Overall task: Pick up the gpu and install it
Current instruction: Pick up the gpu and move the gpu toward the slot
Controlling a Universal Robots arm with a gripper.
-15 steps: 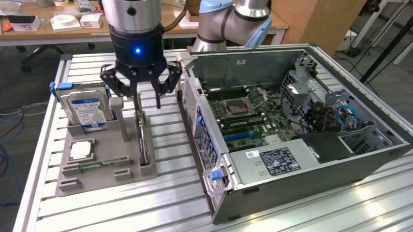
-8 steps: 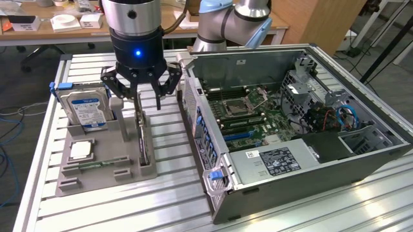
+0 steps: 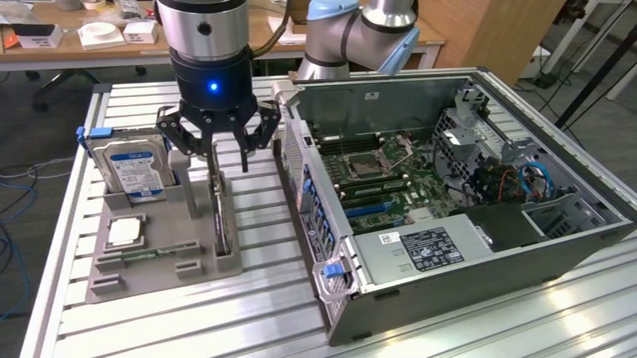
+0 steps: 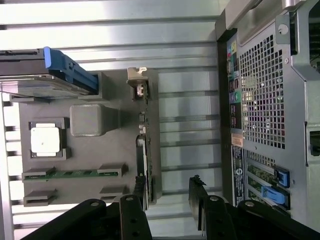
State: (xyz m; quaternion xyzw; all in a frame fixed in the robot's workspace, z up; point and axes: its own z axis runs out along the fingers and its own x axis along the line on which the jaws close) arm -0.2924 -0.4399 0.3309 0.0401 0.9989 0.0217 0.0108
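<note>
**Centring on the gpu**

Our gripper (image 3: 213, 142) hung with jaws apart and empty just above the gpu (image 3: 220, 216), which stood on edge in the grey holder (image 3: 149, 265) on the worktop (image 3: 199, 321), beside the open case (image 3: 448, 186). The card sat off-centre between the jaws, so we judged it wanted centring before a square, gentle close.

On the table (image 3: 199, 328), a tray (image 3: 149, 274) sits at the exterior view's left, with the computer case (image 3: 478, 276) just beside it on the right. In the tray, the hard drive (image 3: 134, 168) stands farthest back, and the processor chip (image 3: 121, 233) and then the memory stick (image 3: 149, 256) lie nearer. The gpu (image 3: 220, 216) stands on edge along the tray's case side, with the gripper (image 3: 217, 153) above it.
</note>
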